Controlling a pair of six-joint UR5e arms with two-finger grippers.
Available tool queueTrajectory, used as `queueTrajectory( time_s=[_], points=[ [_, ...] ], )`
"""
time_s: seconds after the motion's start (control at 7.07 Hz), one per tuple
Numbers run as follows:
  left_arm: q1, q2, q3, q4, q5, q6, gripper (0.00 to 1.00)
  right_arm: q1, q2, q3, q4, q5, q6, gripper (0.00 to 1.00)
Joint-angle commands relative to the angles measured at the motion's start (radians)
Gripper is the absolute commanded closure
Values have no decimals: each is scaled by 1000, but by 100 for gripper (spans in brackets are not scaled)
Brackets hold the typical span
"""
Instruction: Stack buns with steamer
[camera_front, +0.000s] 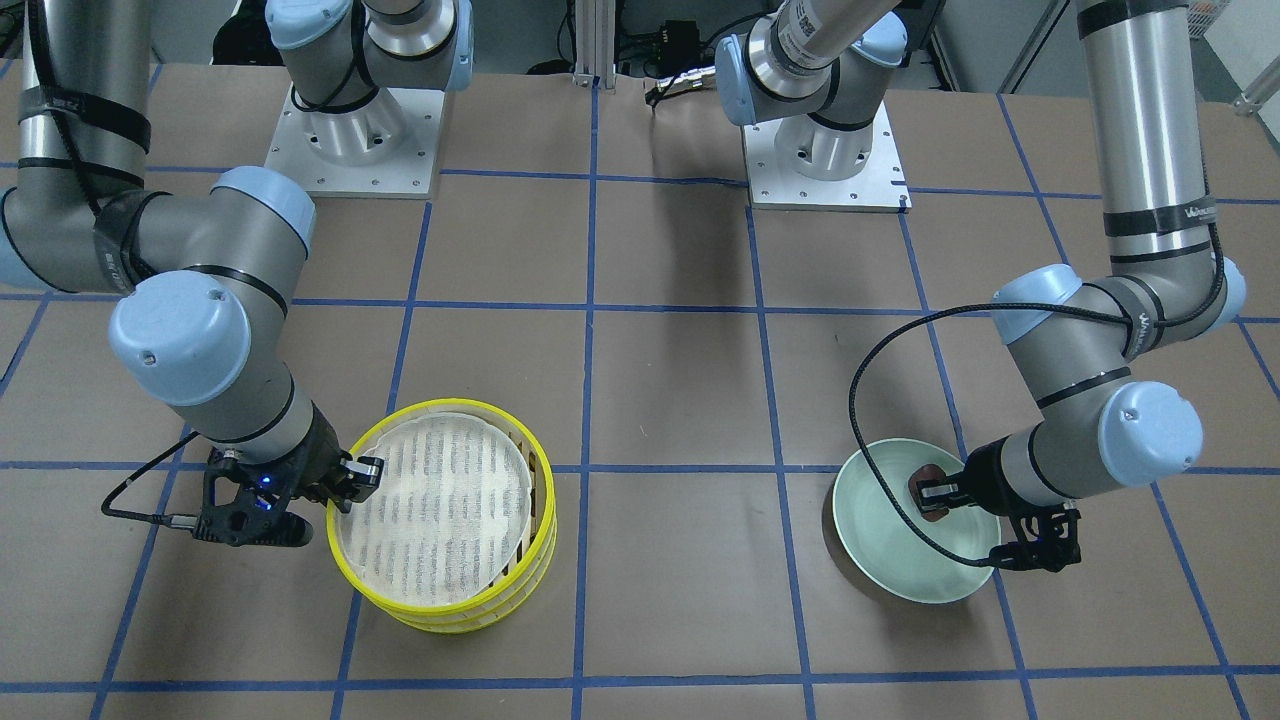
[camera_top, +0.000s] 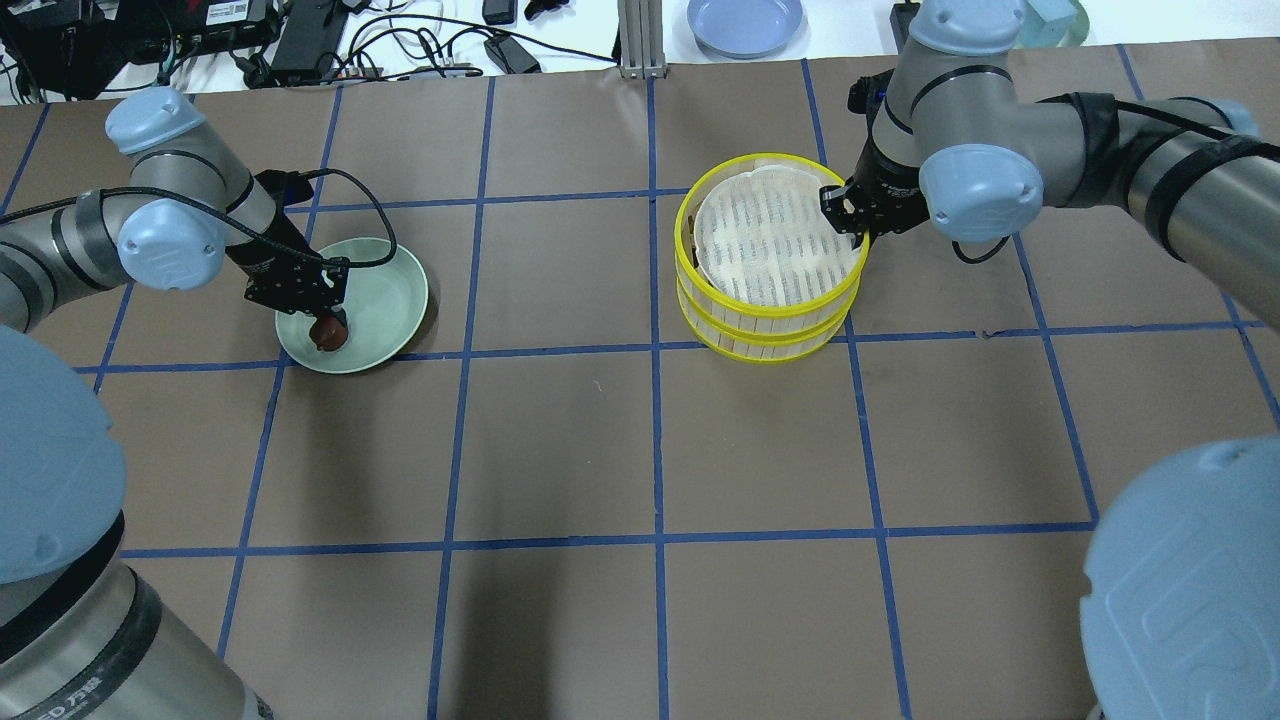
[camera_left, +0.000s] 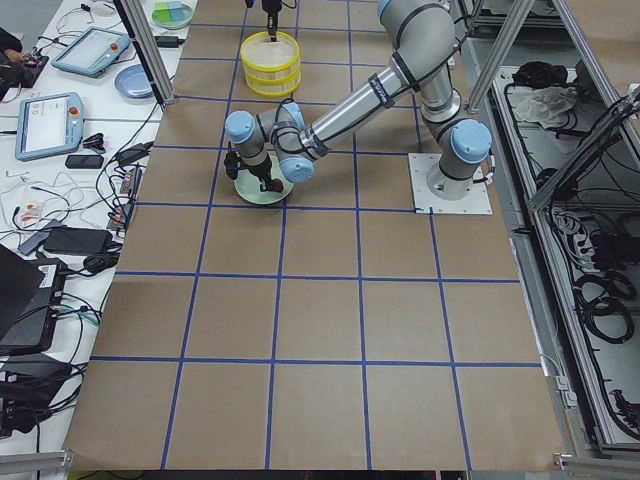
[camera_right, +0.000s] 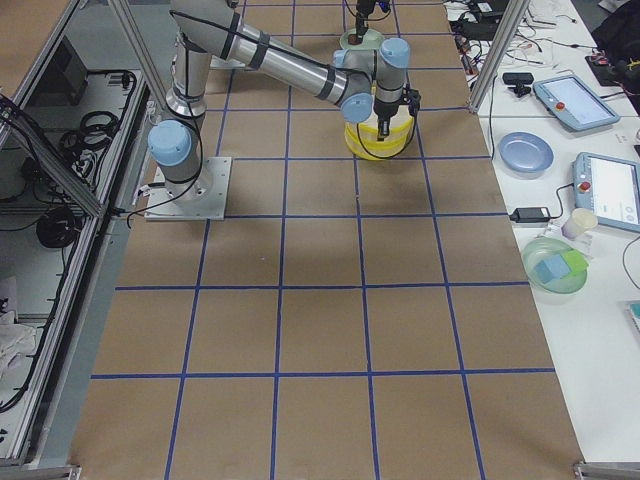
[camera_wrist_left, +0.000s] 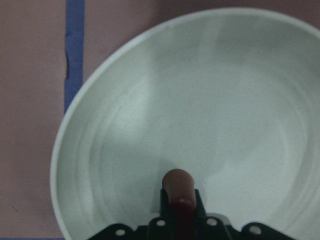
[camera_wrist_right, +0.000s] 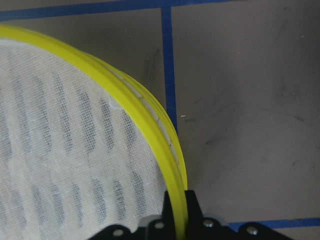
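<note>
The left gripper (camera_top: 326, 322) pinches the reddish-brown bun (camera_top: 330, 339) at the green plate's (camera_top: 388, 288) seven o'clock, while the right gripper (camera_top: 847, 220) clamps the yellow steamer's (camera_top: 762, 337) two-o'clock rim.

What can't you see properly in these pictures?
- Under the white cloth in the steamer: the cloth covers it in the overhead and front views.
- Most of the brown bun: the left gripper hides it in the left wrist view.
- Side views: the brown bun is too small.

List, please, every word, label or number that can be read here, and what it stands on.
"UR": faintly embossed on the right arm's blue joint cap.
Print on the left arm's black band: too blurred to read.
Text on the pendant screen: too small to read.
None on the steamer, plate or bun.
</note>
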Motion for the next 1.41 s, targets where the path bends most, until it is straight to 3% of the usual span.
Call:
queueTrajectory(
  time_s=[0.0,0.28,0.42,0.57,0.71,0.85,1.13,1.27],
  points=[
    [0,27,15,-1,-14,-35,100,0,-2,8,4,0,3,100],
    [-12,72,63,-13,-77,-140,100,0,-2,15,6,-2,3,86],
    [-34,99,71,-25,-103,-219,100,0,-2,16,4,-8,4,47],
    [-67,125,73,-25,-165,-306,100,-1,-14,14,-9,-9,9,0],
    [-104,145,73,-24,-174,-389,100,-1,-50,2,9,-23,4,0],
    [-136,165,76,-12,-256,-487,100,-1,-122,-17,83,-37,0,0],
    [-231,185,87,16,-373,-714,100,-3,-257,-146,363,-55,-8,0],
    [-301,163,87,118,-428,-878,100,-1,-314,-196,420,-54,-11,0]
  ],
)
